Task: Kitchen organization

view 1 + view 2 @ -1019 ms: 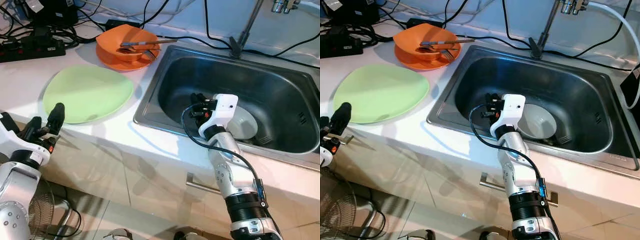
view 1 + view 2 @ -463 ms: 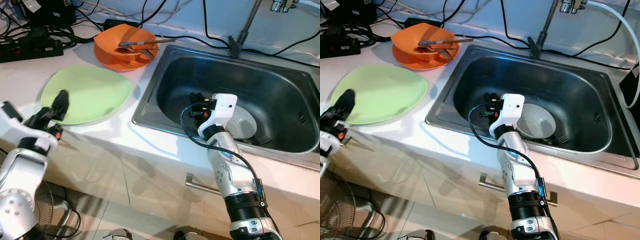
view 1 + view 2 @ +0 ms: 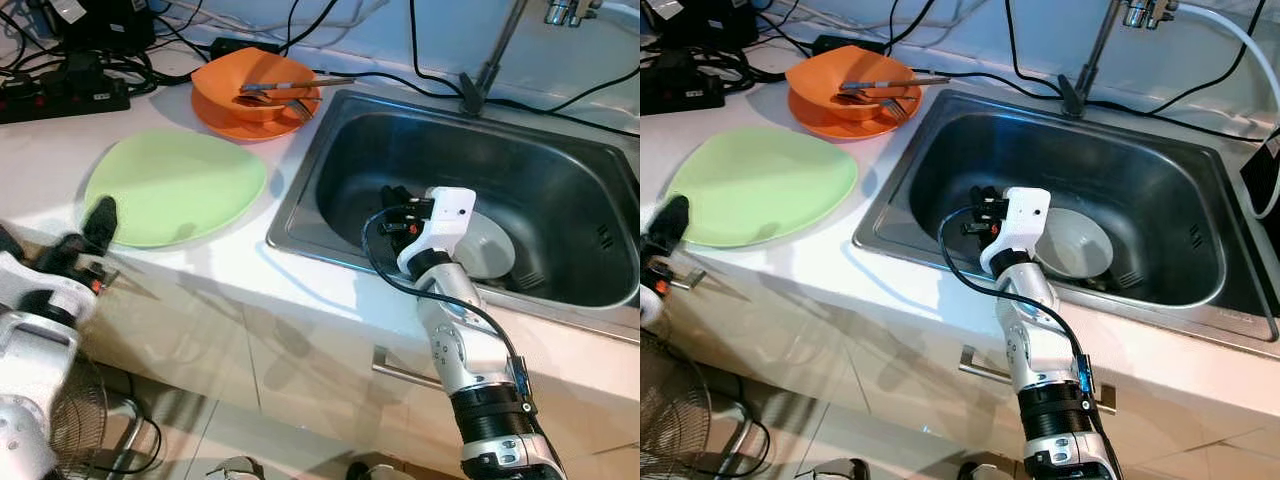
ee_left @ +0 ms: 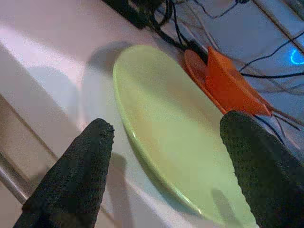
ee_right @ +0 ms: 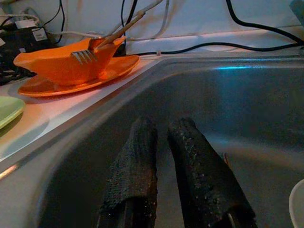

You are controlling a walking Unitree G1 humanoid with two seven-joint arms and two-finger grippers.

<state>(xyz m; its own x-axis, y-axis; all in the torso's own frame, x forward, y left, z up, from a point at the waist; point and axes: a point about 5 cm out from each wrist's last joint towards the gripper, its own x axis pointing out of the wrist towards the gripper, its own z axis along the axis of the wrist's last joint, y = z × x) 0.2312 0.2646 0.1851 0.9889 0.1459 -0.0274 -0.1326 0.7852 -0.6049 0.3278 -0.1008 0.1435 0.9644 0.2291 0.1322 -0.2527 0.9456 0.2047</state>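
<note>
Left hand approaching the green plate on the counter.
Left hand (image 4: 161,175), fingers spread, faces the green plate's (image 3: 175,185) near-left rim, probably to straddle it; right hand (image 5: 164,175), fingers pressed together, idles inside the sink (image 3: 560,190).

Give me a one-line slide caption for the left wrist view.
Open left gripper faces the green plate on the white counter, orange bowl behind.
</note>
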